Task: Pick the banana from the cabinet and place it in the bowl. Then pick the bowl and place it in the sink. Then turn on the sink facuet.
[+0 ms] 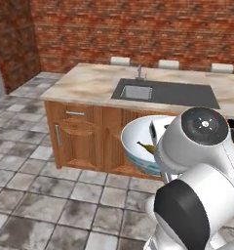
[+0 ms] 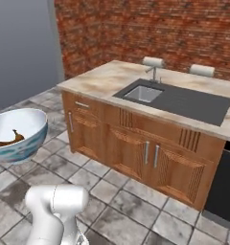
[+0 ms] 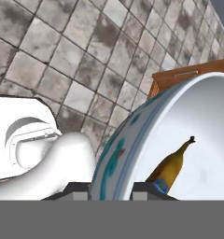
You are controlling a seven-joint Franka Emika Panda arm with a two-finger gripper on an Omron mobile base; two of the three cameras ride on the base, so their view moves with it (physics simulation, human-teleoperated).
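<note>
Pincer point(image 3: 111, 193) clamped the rigid, probably slippery bowl point(image 3: 179, 135) by its thin rim at six o'clock, the light banana point(image 3: 172, 163) lying loose inside, apt to slide.

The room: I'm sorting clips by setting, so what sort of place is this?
A rendered kitchen, by the look of it: a marble-topped island with a sink and tap, wooden cabinet doors beneath, a brick wall behind, and a tiled floor.
</note>
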